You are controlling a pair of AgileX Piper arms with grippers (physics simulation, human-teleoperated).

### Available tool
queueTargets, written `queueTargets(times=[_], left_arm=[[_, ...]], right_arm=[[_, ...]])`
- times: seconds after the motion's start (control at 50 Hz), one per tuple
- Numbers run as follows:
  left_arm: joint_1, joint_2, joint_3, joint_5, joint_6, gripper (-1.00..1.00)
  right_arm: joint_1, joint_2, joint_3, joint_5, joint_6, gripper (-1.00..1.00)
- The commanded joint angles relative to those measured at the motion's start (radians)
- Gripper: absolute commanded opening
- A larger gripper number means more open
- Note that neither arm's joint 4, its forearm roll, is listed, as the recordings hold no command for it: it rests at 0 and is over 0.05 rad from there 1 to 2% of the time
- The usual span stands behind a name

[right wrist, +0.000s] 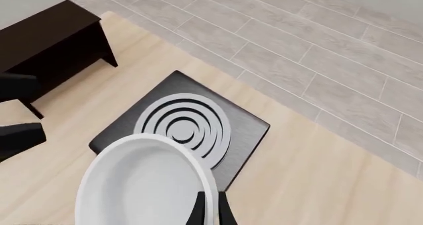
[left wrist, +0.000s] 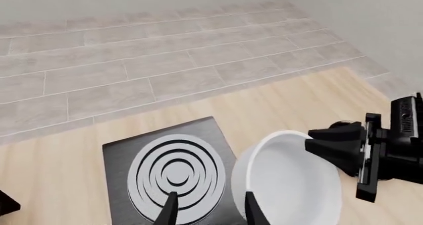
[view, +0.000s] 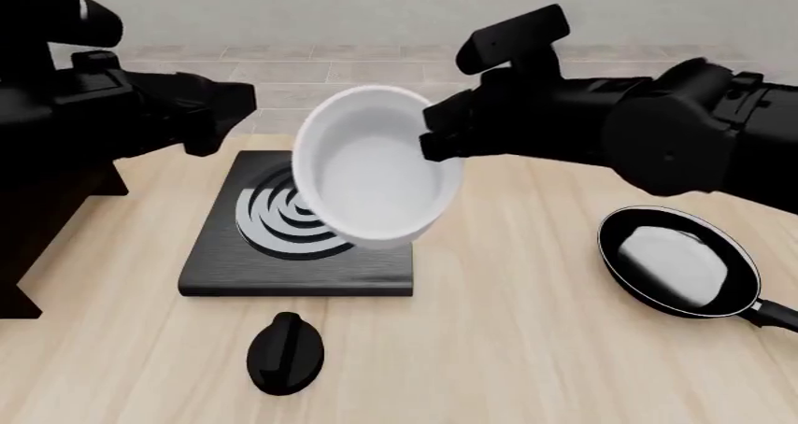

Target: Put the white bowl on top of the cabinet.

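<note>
Your landmark is the stove plate [view: 299,256], which lies flat on the worktop [view: 524,349]. The cabinet [right wrist: 46,46] stands on the worktop well to the left of the stove plate, flat top bare. Your right hand [view: 431,139] is clamped on the rim of the white bowl [view: 374,167]: in the right wrist view its fingers [right wrist: 198,212] pinch the bowl wall between them. The white bowl hangs tilted in the air above the stove plate, clear of the worktop, its opening turned towards the front camera. Your left hand [left wrist: 208,210] hovers over the stove plate just beside the bowl, fingers apart and gripping nothing. The frying pan [view: 679,261] rests well to the right of the stove plate. A black knob [view: 286,351] lies on the worktop just in front of the stove plate.
</note>
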Motion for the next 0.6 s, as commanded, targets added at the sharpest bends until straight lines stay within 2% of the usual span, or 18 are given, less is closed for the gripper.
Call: queueTargets(times=[0.02,0.6], left_arm=[[-0.050,0.017,0.011,0.001,-0.028,1.00],[-0.094,0.101,0.070,-0.090,-0.049,1.00]], right_arm=[[0.017,0.004,-0.013,-0.017,0.008,-1.00],[0.048,0.003,-0.008,-0.026,0.029,-1.00]])
